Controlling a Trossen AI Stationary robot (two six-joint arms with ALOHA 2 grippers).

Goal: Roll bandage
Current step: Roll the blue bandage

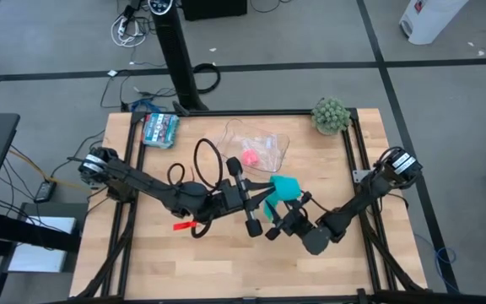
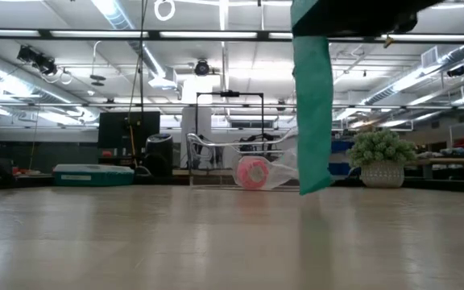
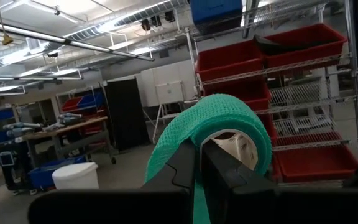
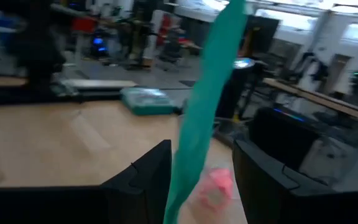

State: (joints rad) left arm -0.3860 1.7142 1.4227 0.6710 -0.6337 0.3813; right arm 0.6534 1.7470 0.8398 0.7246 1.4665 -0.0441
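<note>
While clamped, bandage (image 2: 312, 113) hangs vertically

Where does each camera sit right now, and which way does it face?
High: overhead, looking straight down; both arms meet mid-table at the bandage.
Low: table height, looking level into the room; the bandage strip hangs from above.
Left wrist: looks past the left hand, shut on the rolled bandage.
Right wrist: looks across the table; the strip runs between the right hand fingers.
Shared: high and low both show the potted plant.
</note>
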